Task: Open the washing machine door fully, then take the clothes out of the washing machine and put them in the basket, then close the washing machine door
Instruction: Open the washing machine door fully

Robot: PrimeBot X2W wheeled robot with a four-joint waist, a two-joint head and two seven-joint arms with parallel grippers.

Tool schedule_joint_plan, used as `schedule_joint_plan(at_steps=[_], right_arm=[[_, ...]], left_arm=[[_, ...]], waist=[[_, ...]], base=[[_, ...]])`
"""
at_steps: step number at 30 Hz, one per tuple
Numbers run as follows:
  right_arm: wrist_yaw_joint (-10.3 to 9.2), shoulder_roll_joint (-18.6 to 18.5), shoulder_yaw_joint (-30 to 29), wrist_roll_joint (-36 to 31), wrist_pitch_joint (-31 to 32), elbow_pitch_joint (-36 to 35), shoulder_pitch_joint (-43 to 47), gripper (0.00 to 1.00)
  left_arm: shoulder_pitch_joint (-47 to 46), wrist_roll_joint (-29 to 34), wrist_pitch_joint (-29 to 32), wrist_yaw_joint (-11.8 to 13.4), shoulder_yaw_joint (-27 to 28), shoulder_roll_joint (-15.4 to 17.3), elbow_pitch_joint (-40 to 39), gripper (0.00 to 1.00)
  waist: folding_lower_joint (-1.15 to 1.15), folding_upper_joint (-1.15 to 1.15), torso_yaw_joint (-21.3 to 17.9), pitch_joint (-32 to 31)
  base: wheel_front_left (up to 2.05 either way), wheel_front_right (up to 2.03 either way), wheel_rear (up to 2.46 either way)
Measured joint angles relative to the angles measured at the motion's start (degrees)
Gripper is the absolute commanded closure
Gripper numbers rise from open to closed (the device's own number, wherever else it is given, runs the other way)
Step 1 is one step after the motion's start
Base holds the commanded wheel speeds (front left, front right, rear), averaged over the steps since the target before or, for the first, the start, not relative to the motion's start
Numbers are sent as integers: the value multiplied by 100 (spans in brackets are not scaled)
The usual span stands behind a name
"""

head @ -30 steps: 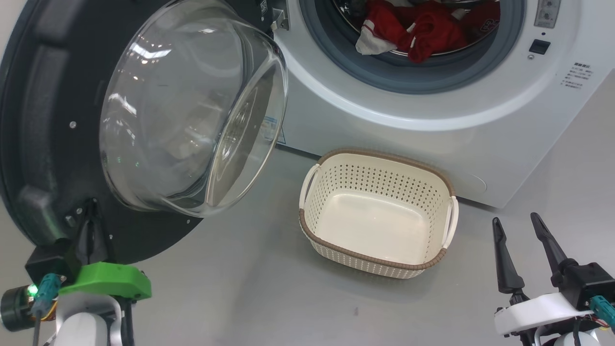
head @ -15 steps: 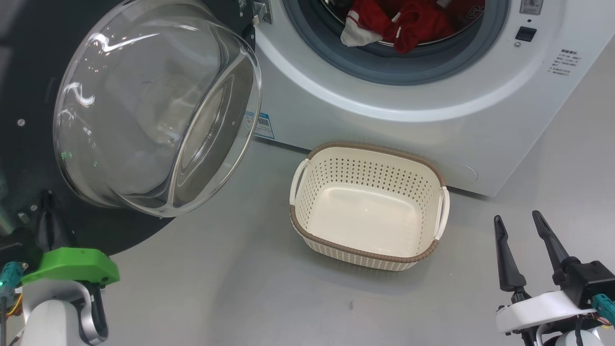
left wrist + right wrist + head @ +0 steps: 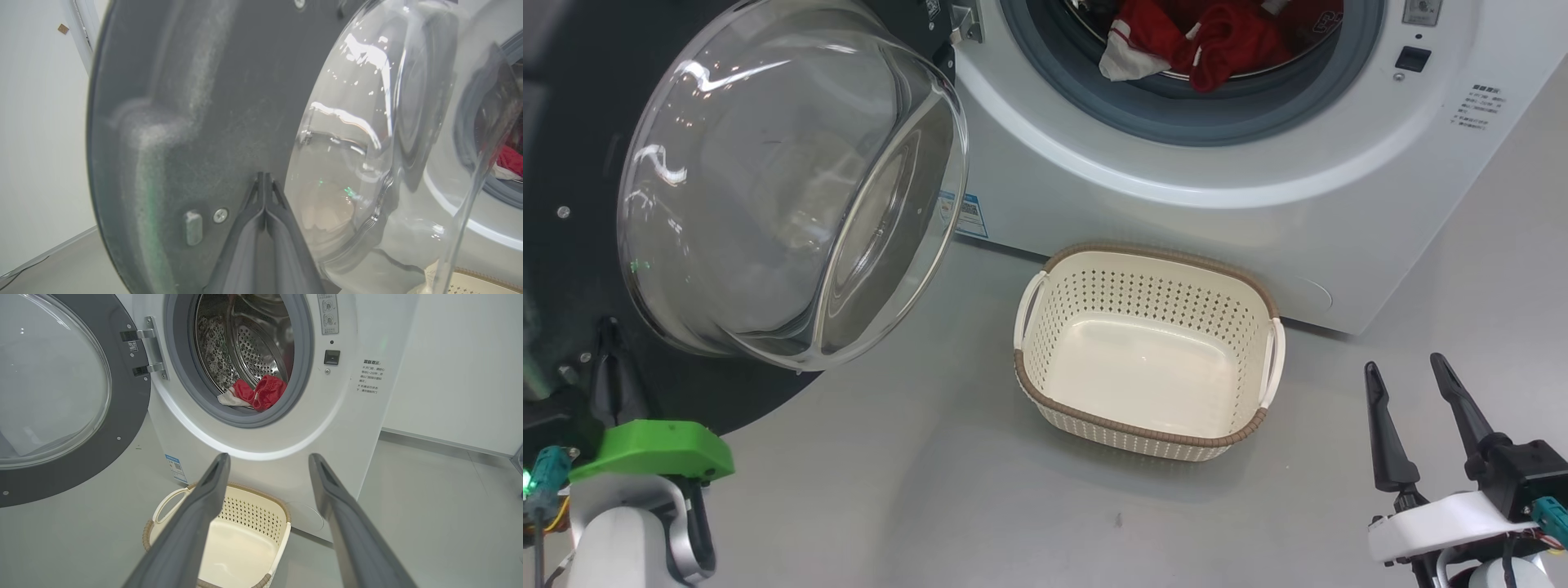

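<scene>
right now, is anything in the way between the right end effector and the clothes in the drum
Nothing visible: the washing machine door is swung aside, the clothes lie in the open drum, and the basket sits below that line.

A smooth grey floor (image 3: pixel 915 498) carries one small dark speck (image 3: pixel 1118 519). A plain white wall (image 3: pixel 457 355) rises from the floor's far edge, a pale skirting strip (image 3: pixel 433 443) along the join. High above the floor, a small brown patch (image 3: pixel 63 28) marks a second white wall (image 3: pixel 36 122).

Bright even light; washing machine door (image 3: pixel 711 77) glares (soft shadows).
</scene>
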Motion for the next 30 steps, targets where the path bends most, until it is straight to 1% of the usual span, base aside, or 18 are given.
schedule_joint_plan(at_steps=[6,11,18,25,29,30], right_arm=[[7,-32,0,-9,0,-12,-4,0],[32,-32,47,-12,0,-7,-57,0],[33,-38,69,-75,0,8,-57,0],[75,-11,113,-102,0,10,-63,0],[76,7,133,-102,0,30,-64,0],[77,11,146,-102,0,38,-64,0]], left_arm=[[90,7,-48,0,-204,-36,-326,100],[429,52,-49,1,-434,-52,-584,100],[864,146,-49,1,-1035,-51,-935,100],[1193,-3,-51,1,-1726,-34,-1200,100],[1296,-19,-49,1,-2175,-14,-1322,100],[1306,-16,-51,1,-2230,-13,-1330,96]], waist=[[0,0,-3,11],[0,0,-79,0],[0,0,-219,-67],[0,0,-420,-108],[0,0,-600,-143],[0,0,-639,-150]], base=[[0,0,0],[0,0,0],[0,0,0],[0,0,0],[0,0,0],[0,0,0]])
